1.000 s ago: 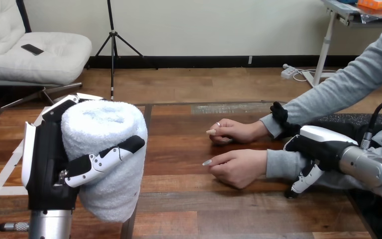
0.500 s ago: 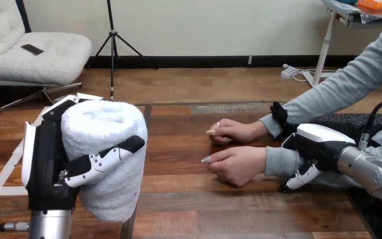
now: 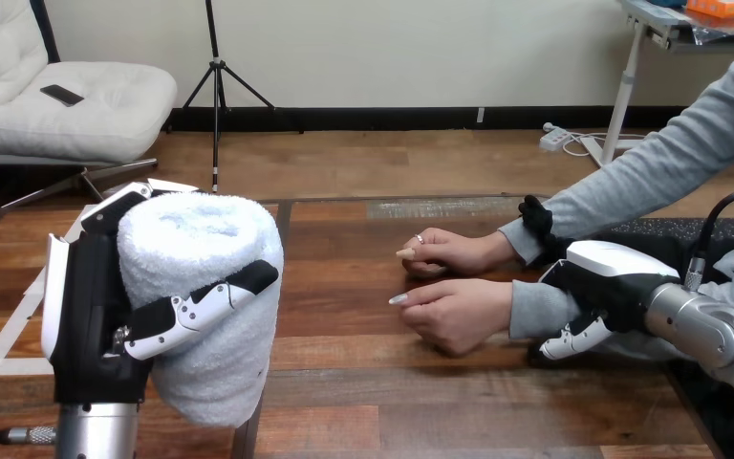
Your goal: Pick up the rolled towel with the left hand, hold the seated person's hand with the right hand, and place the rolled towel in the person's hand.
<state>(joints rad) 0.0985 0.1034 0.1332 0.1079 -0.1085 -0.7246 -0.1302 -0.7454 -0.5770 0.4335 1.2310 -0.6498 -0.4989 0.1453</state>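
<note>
My left hand (image 3: 96,316) is clenched round the one rolled towel (image 3: 201,249), holding it upright above the left side of the table (image 3: 344,382) on a raised forearm. My right hand (image 3: 612,282) lies over the grey sleeve just behind the person's nearer hand (image 3: 459,314); I cannot tell whether it grips. The person's farther hand (image 3: 454,251) rests just beyond, both on the wood.

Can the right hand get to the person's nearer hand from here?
Probably yes: the right hand sits at that arm's grey sleeve, just behind the person's nearer hand, with nothing in between.
</note>
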